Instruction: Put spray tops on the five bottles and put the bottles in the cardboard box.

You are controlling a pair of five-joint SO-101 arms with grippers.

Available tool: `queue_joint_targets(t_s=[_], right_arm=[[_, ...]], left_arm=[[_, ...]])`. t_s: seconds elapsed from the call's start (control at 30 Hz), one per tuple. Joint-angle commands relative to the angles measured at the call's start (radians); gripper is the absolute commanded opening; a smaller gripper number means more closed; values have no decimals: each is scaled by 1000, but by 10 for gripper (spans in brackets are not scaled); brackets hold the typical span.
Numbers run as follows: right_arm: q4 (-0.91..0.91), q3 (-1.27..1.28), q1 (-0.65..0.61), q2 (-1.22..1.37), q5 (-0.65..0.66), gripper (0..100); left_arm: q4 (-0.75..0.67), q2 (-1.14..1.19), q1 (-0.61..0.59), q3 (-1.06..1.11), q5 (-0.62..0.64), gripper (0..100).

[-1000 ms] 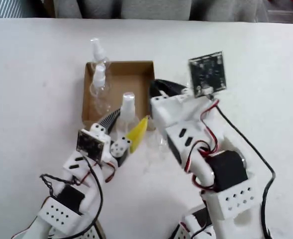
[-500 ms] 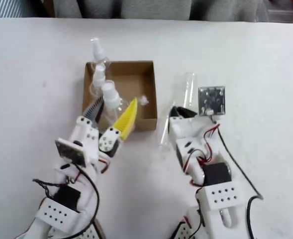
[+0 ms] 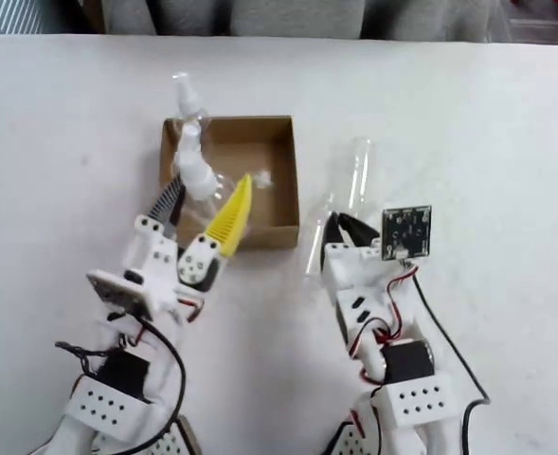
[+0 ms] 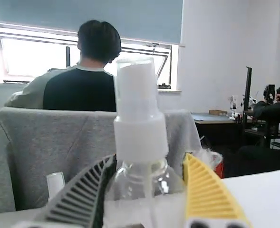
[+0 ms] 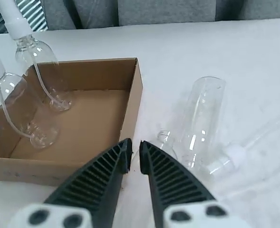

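My left gripper (image 3: 209, 185) was clamped on a capped bottle (image 4: 139, 142), holding it over the near-left corner of the cardboard box (image 3: 289, 171). Two more capped bottles (image 3: 188, 140) leaned along the box's left wall, and brown floor showed across its right half. My right gripper (image 5: 134, 148) sat just off the box's near-right corner, fingers almost together on nothing. An uncapped bottle (image 5: 202, 114) lay just beyond it on the tabletop (image 3: 477, 114), where white surface ran wide to the right edge.
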Motion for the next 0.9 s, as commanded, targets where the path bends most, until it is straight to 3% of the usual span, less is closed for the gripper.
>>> queue_joint_targets(t_s=[0.0, 0.27, 0.63, 0.87], right_arm=[[-18, 14, 4, -58, 5, 17], [-15, 63, 4, -124, 11, 17], [-16, 84, 4, -137, 12, 17], [-15, 84, 4, -137, 12, 17]], left_arm=[[-20, 61, -22, -103, 8, 27], [-81, 504, -22, -262, 11, 27], [-812, 1171, -15, -267, 12, 27], [-1042, 1468, -61, -376, 12, 27]])
